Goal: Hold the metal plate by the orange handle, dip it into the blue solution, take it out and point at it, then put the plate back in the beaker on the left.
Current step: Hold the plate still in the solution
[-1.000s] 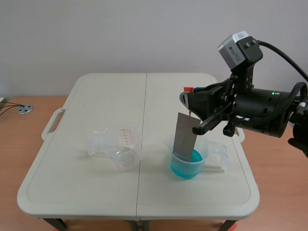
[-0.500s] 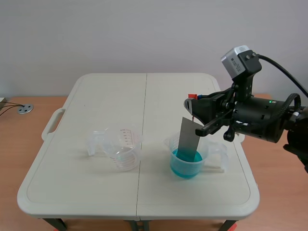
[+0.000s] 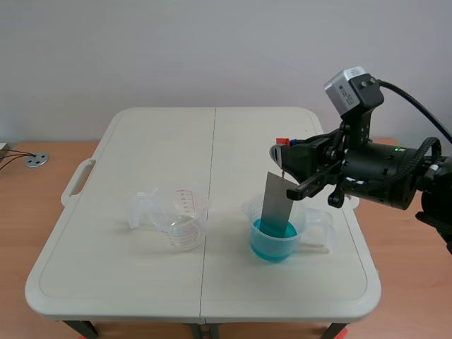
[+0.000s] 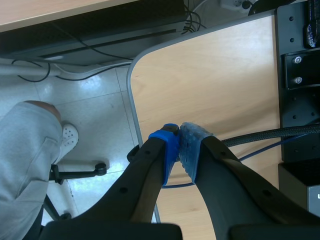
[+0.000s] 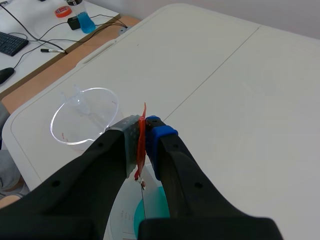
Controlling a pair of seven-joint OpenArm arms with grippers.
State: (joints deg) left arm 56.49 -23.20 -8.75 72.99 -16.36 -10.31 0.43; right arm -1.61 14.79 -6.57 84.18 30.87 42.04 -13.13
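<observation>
Right gripper pinches the handle; plate dips into the blue beaker, centre-right. Left gripper is pressed together, empty.

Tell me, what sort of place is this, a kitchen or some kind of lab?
Probably a robotics lab staging a chemistry-style test. A black robot arm's fingers clamp a metal plate lowered into a beaker of blue solution on a plastic folding table, with a computer keyboard nearby.

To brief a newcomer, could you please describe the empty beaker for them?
On the white table, two beakers stand side by side. The empty beaker is the left one; unlike the right beaker, it holds no blue liquid and no plate.
</observation>
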